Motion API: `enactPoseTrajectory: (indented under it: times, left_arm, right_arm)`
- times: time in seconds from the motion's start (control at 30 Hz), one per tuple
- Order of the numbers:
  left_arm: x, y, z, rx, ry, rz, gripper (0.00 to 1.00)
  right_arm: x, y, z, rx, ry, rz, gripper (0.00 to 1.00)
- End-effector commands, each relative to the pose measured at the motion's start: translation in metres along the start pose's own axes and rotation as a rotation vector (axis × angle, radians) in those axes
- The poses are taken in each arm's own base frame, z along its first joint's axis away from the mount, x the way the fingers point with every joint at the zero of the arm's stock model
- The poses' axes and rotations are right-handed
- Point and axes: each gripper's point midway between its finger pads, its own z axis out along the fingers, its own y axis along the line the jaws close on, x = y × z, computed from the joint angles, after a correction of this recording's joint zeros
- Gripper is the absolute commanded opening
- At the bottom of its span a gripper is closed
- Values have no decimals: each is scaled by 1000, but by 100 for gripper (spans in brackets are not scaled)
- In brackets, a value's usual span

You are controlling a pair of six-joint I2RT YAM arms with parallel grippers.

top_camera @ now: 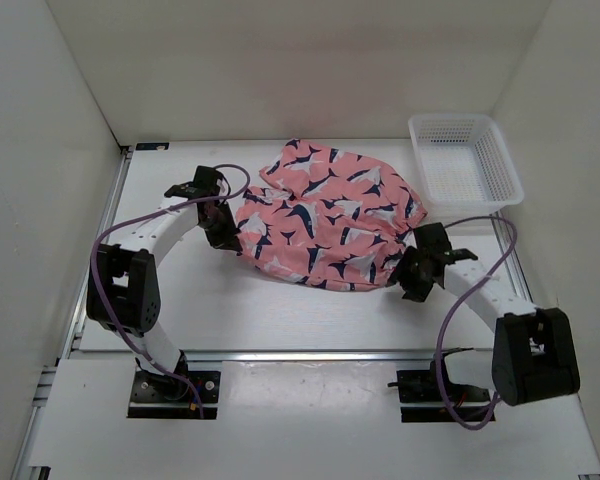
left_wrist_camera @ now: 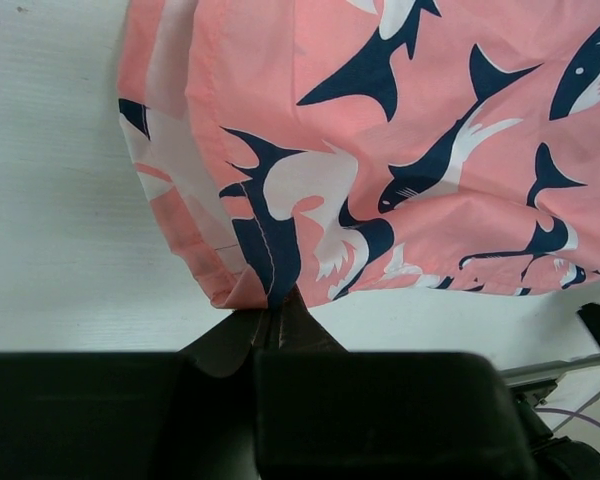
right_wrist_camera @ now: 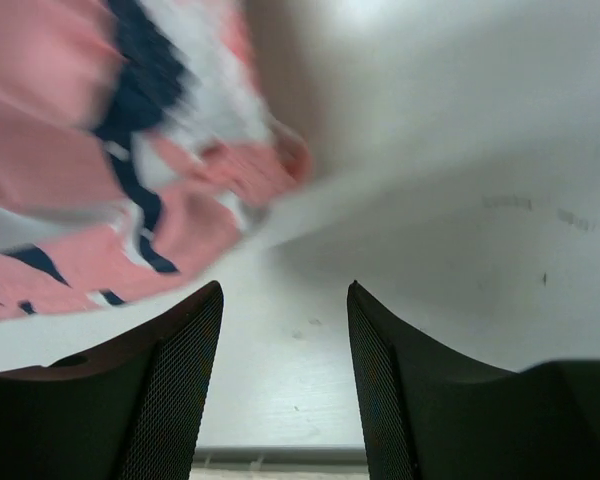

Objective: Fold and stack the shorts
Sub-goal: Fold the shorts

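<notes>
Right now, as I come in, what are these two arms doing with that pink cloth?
Two robot arms are working on a pair of salmon-pink shark-print shorts that lie rumpled on the table. The left gripper is shut on a hem corner at the shorts' left edge. The right gripper stands open by their right edge, with nothing between its fingers. A white mesh basket sits at the far right, apart from the shorts. No neat fold is made yet.

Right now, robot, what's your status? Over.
Left gripper: jaws shut on shorts hem. Right gripper: jaws open, empty. Basket off aside, nothing blocking.
</notes>
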Motion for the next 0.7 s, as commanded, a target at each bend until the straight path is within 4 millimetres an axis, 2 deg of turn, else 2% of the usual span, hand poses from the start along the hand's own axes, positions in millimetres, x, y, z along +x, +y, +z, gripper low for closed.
enactPoseTrajectory:
  times: [0.0,0.1,0.17,0.23,0.37,0.53,0.57,0.67]
  left_arm:
    - [-14,-9,-9,15,-54,8,10]
    - [-14,-9,-9,15,-54,8,10]
    - [-14,-9,-9,15,-54,8,10]
    - [-14,-9,-9,15,-54,8,10]
    - [-17,-11,-11,20,-61,9,10]
    - [-17,-11,-11,20,-61,9,10]
    - [-17,-11,-11,20,-61,9,10]
    - [-17,-11,-11,20,-61,9,10]
  right_arm:
    - [15,8,2,-129,10,112,58]
    - [14,15,6,-202,-24,124,58]
    - [7,21,7,-238,-60,118,58]
    - [9,19,17,-217,-38,131,58]
    - [-1,23,26,-216,-61,141,57]
    - [-11,17,40,-157,-82,178,54]
    - [-12,13,46,-132,-86,192,52]
    - [-21,17,52,-120,-96,193,33]
